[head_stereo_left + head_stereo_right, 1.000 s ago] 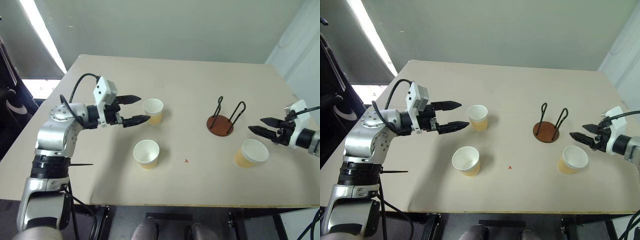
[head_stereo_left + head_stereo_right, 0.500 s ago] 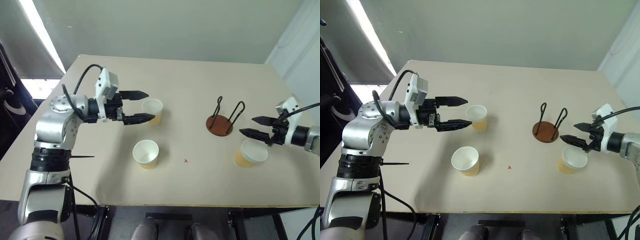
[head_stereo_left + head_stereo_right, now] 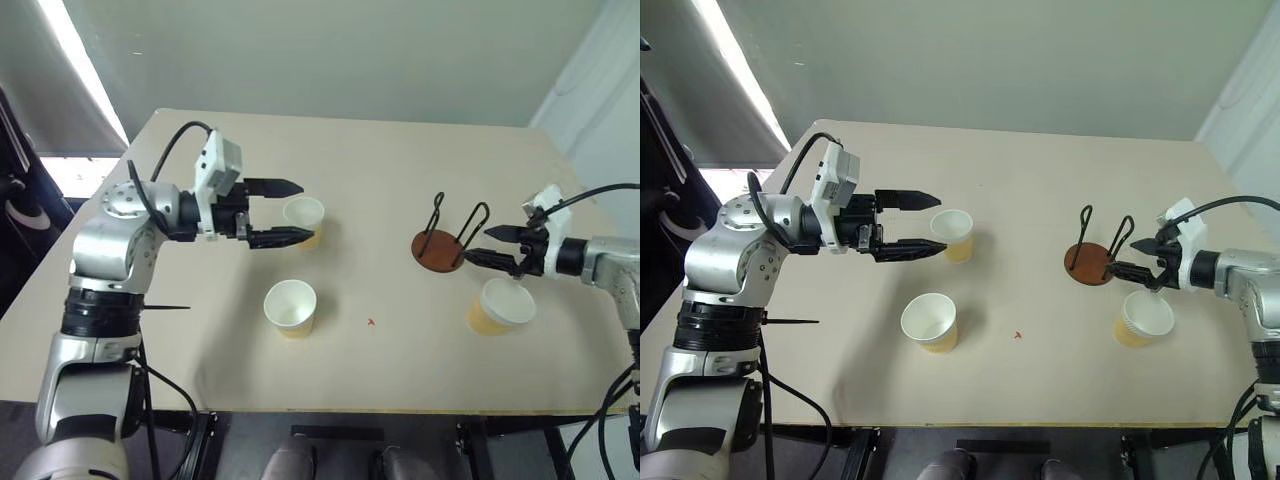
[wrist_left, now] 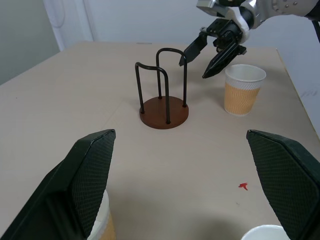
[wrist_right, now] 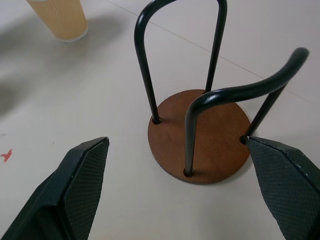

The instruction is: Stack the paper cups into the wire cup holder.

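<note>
Three paper cups stand upright on the table [image 3: 400, 150]: a far one [image 3: 304, 220], a near one [image 3: 290, 305] and one at the right [image 3: 500, 305]. The wire cup holder [image 3: 440, 250], a brown disc with two black loops, stands empty left of the right cup. My left gripper [image 3: 307, 210] hovers open at the far cup's left side, a fingertip on either side of its rim and raised above it. My right gripper [image 3: 478, 244] is open just right of the holder [image 5: 200, 135], above the right cup [image 4: 243, 90], and holds nothing.
A small red mark [image 3: 371, 322] lies on the table between the near cup and the right cup. The table's right edge runs close behind my right arm. A wall stands beyond the far edge.
My right gripper has moved left, from beside the right cup to the holder's edge. My left gripper has shifted slightly up and right toward the far cup. No cup has moved.
</note>
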